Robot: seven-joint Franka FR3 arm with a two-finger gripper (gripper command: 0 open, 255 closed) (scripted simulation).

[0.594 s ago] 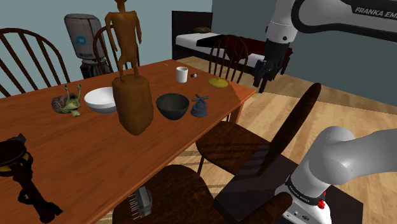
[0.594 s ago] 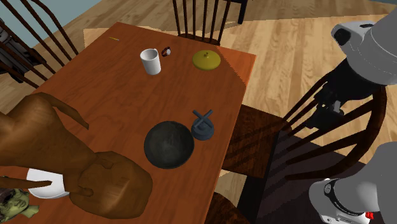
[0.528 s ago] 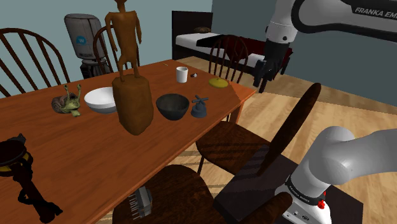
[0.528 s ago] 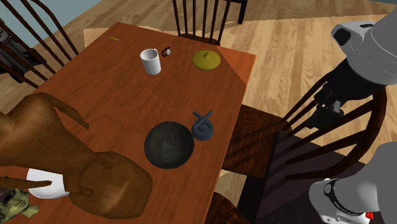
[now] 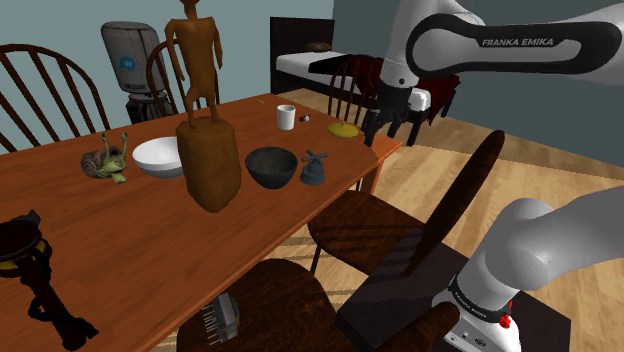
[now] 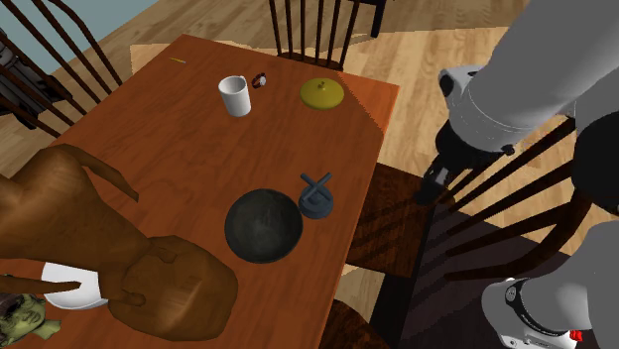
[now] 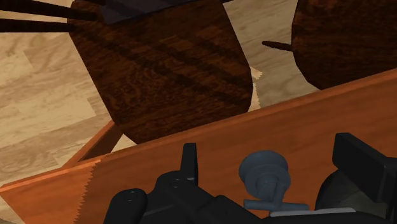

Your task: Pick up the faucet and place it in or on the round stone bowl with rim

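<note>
Gripper (image 5: 384, 128) was held beside the table (image 5: 110, 235), fingers spread, nothing grasped. Dark bowl (image 7: 326, 196) was mostly hidden behind one finger.

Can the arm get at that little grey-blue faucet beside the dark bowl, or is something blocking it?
Probably yes: the end effector hangs open near the table's edge, and the faucet stands near that edge with nothing over it.
</note>
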